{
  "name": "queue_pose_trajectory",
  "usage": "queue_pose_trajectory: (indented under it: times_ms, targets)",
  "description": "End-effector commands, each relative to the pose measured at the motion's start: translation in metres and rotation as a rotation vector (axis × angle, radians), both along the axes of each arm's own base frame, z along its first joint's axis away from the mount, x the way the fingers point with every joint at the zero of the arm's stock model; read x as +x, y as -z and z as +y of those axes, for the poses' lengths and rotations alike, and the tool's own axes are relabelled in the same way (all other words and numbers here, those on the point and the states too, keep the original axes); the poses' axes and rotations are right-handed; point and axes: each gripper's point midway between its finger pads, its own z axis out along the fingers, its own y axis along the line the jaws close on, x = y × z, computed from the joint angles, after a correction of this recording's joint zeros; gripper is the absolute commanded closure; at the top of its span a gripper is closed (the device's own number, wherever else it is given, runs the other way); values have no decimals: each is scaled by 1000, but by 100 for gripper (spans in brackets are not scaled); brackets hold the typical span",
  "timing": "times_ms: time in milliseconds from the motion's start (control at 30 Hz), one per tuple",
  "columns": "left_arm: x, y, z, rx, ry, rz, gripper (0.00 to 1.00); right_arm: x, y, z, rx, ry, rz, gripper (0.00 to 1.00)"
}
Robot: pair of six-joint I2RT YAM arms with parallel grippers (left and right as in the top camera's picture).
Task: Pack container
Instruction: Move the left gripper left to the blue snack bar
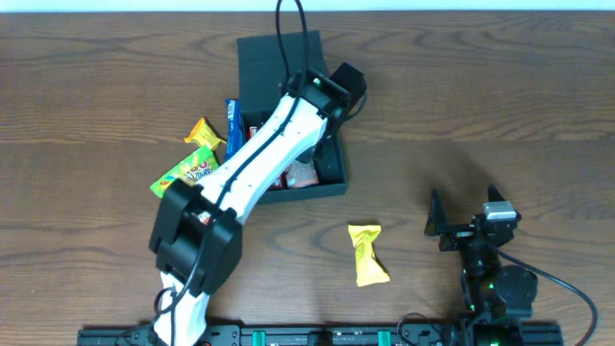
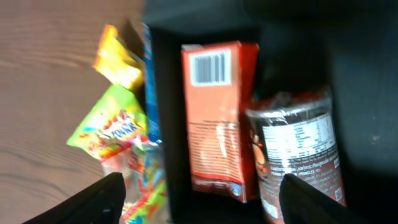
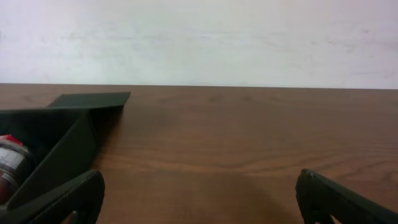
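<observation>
The container (image 1: pixel 279 56) is a dark box standing open at the table's middle back, lid flap at the far side. My left gripper (image 1: pixel 338 86) hovers over it, open and empty. In the left wrist view the open fingers (image 2: pixel 202 182) look down into the container (image 2: pixel 169 118), where a red carton (image 2: pixel 214 118) and a dark red Pringles packet (image 2: pixel 298 146) lie side by side. A yellow packet (image 1: pixel 367 253) lies on the table in front of the container. My right gripper (image 1: pixel 463 215) is open and empty at the front right; its view (image 3: pixel 199 186) shows the container's side (image 3: pixel 59 140).
Left of the container lie an orange-yellow packet (image 1: pixel 204 134), a green packet (image 1: pixel 186 173) and a blue packet (image 1: pixel 233 125); all three show in the left wrist view too: orange-yellow (image 2: pixel 115 61), green (image 2: pixel 115 127), blue (image 2: pixel 148 87). The wooden table (image 1: pixel 480 106) spreads to the right.
</observation>
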Motion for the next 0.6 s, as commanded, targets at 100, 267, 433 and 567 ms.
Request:
queue_pose_trajectory:
  times_ms: [100, 267, 433, 567]
  targets:
    - [6, -63, 21, -45, 122, -86, 15, 0, 2, -4, -11, 17, 4, 1]
    - [2, -79, 39, -231, 242, 4, 5, 0, 2, -4, -11, 17, 4, 1]
    - [15, -70, 83, -347, 147, 57, 5, 0, 2, -4, -11, 17, 4, 1]
    - [11, -60, 103, -418, 227, 124, 5, 0, 2, -4, -11, 17, 4, 1]
